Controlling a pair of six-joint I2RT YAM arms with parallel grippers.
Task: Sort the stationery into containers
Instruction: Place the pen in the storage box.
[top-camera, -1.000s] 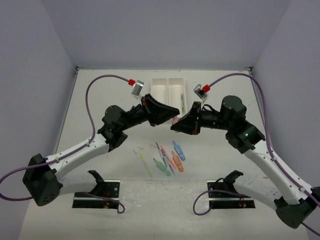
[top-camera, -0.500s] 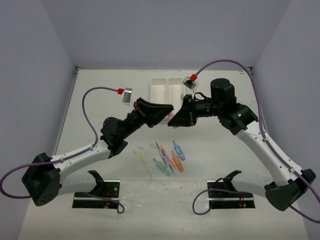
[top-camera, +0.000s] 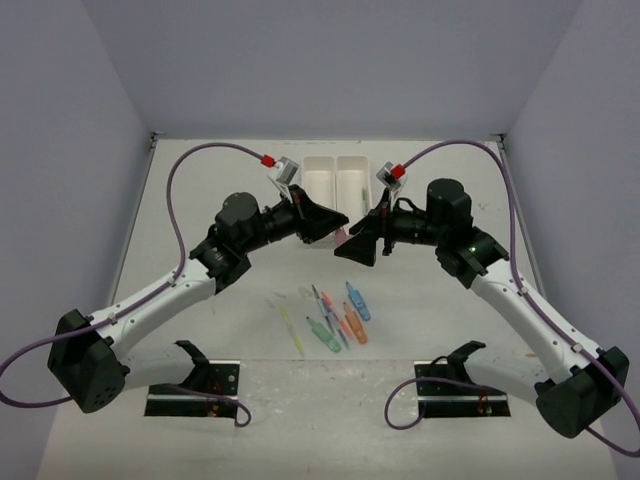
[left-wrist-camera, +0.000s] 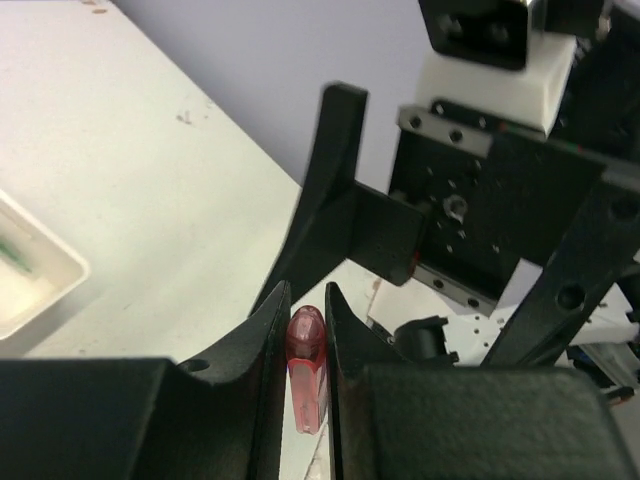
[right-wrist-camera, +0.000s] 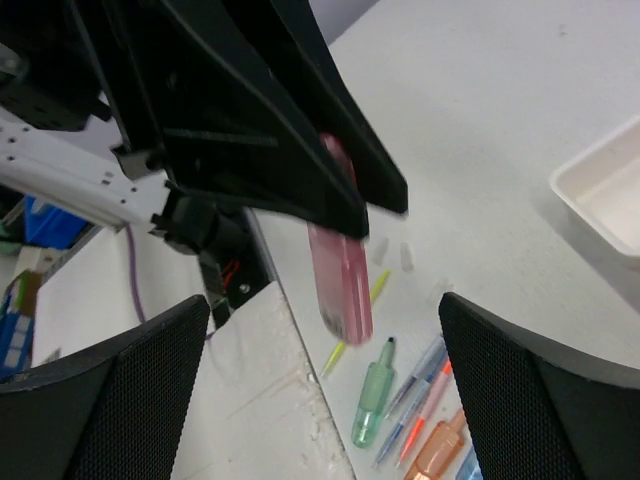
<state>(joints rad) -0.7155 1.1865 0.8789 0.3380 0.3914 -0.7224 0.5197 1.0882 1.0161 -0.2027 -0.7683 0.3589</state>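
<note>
My left gripper (top-camera: 338, 227) is shut on a chunky pink piece (top-camera: 344, 240) and holds it in the air just in front of the white two-compartment containers (top-camera: 322, 185). In the left wrist view the pink piece (left-wrist-camera: 306, 368) sits squeezed between both fingers. My right gripper (top-camera: 353, 249) faces it, jaws wide open around the pink piece (right-wrist-camera: 340, 270) without touching it. The rest of the stationery (top-camera: 338, 315) lies on the table below: a green piece (right-wrist-camera: 372, 395), a yellow pen (right-wrist-camera: 358, 322), an orange piece (right-wrist-camera: 440, 455) and thin pens.
Small clear caps (top-camera: 276, 298) lie left of the pile. Two black stands (top-camera: 203, 376) (top-camera: 452, 366) sit at the near edge. Purple cables arch over both arms. One corner of the tray (right-wrist-camera: 608, 190) shows at the right.
My right gripper has opened and let go of the pink piece, which stays in the left gripper. Both arms have shifted a little near the tray.
</note>
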